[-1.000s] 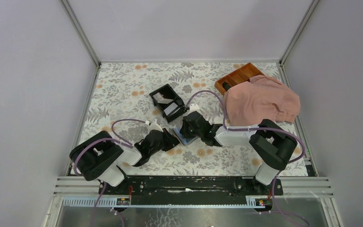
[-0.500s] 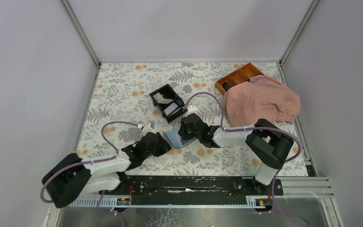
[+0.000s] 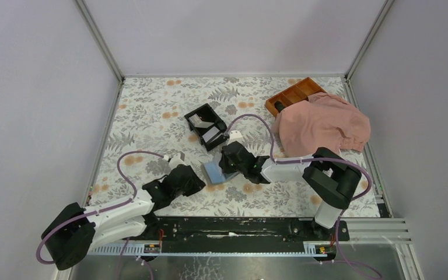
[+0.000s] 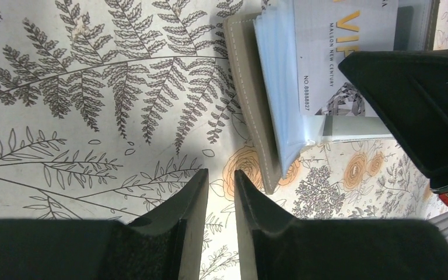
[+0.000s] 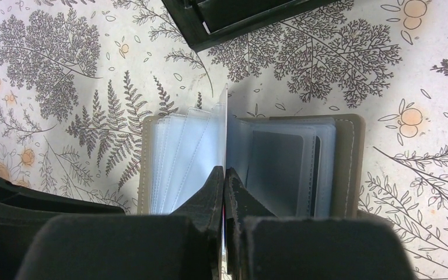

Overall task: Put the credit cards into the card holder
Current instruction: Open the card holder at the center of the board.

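one flowered table [image 3: 151,111] carries one pink cloth [image 3: 321,125], one brown tray [image 3: 294,93], one black box [image 3: 209,126] and one card holder [image 5: 350,163], which lies open mid-table just on the near side of the box. of the two grippers, the right gripper [image 5: 224,175] is pinched tight on one white card [image 4: 338,52] standing on edge among the holder's clear sleeves, while the left gripper [image 4: 220,181] shows a narrow gap with nothing in it, just beside the holder. since a second ago the left arm [image 3: 111,213] has drawn back toward the near left, uncovering the holder.
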